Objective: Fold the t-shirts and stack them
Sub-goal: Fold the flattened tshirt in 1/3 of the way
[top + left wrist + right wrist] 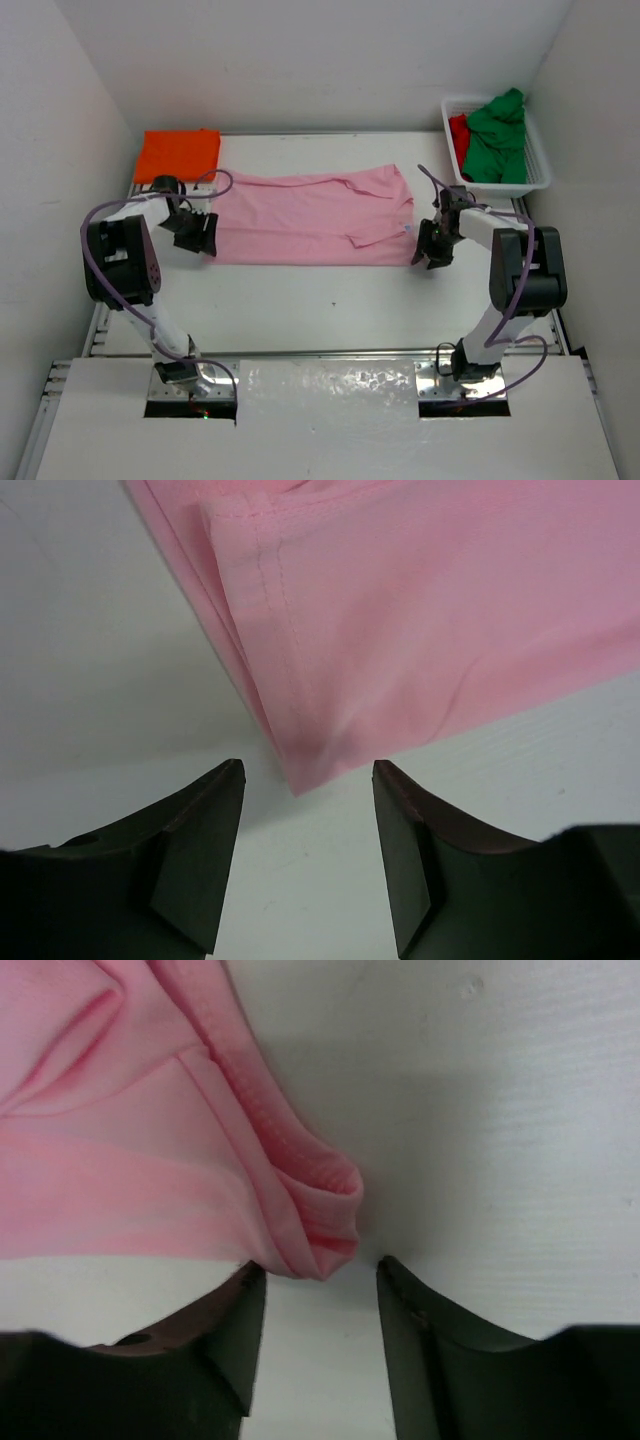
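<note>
From my remote station, the pink shirt lies spread flat across the middle of the white table, folded lengthwise into a long band, with an arm at each end. The left gripper hovers at the shirt's left end, its jaws spread and nothing between them; the cloth's near corner lies just ahead of the gap. The right gripper sits at the opposite end, jaws likewise parted and empty, a rolled hem bunched just in front of its left finger (I cannot tell whether cloth and finger touch).

Both wrist cameras cut the shirt off at the frame edges, so only the overhead view gives me its full outline. An orange shirt rests folded at the far left corner of the table, right next to the pink one. In the white basket at the far right, a green shirt lies heaped and spills over the rim; it covers most of a red shirt, of which I see only a sliver.
</note>
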Motion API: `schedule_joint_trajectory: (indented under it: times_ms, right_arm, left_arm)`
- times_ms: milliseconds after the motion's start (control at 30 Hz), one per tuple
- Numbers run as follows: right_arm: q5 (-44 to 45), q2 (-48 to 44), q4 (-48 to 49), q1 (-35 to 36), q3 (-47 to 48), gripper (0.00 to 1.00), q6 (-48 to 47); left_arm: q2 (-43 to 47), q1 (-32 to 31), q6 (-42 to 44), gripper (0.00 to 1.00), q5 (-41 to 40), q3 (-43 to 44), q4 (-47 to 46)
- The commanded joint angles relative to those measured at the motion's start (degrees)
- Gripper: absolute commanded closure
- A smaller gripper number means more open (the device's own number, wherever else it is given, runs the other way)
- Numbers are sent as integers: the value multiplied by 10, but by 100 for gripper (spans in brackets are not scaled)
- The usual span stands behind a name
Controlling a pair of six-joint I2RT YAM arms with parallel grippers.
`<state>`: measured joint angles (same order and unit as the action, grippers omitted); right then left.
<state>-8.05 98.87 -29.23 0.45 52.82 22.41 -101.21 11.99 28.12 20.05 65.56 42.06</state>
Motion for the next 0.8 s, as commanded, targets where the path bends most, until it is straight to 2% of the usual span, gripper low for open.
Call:
schedule_joint_trajectory:
  times_ms: [0,33,67,133,233,267,333,500,567,767]
  right_arm:
    - [-29,15,54,-3,-6,56,28]
    - [-34,18,59,-3,-15,60,32]
    - [-39,19,67,-3,-20,69,37]
    - [-46,17,74,-3,-32,77,41]
    - [-51,11,80,-3,-39,91,45]
    - [-50,7,81,-3,-40,93,44]
    - [-48,3,76,-3,-38,98,43]
    - [-13,-35,41,-2,-53,100,31]
    - [-13,-55,33,-3,-84,100,32]
    - [-23,-167,24,-3,-198,100,56]
  left_arm:
    - [-17,1,-22,48,-2,-10,-45]
    - [-20,0,-22,48,9,-12,-47]
    - [-24,0,-23,48,40,-20,-46]
    - [-29,0,-29,52,60,-28,-50]
    - [-38,0,-25,73,56,-39,-55]
    - [-37,-1,-25,86,52,-46,-57]
    - [-34,0,-22,99,50,-52,-55]
    - [9,1,11,100,6,-74,-23]
    - [38,1,23,100,-17,-93,-12]
    - [103,1,85,100,-15,-141,70]
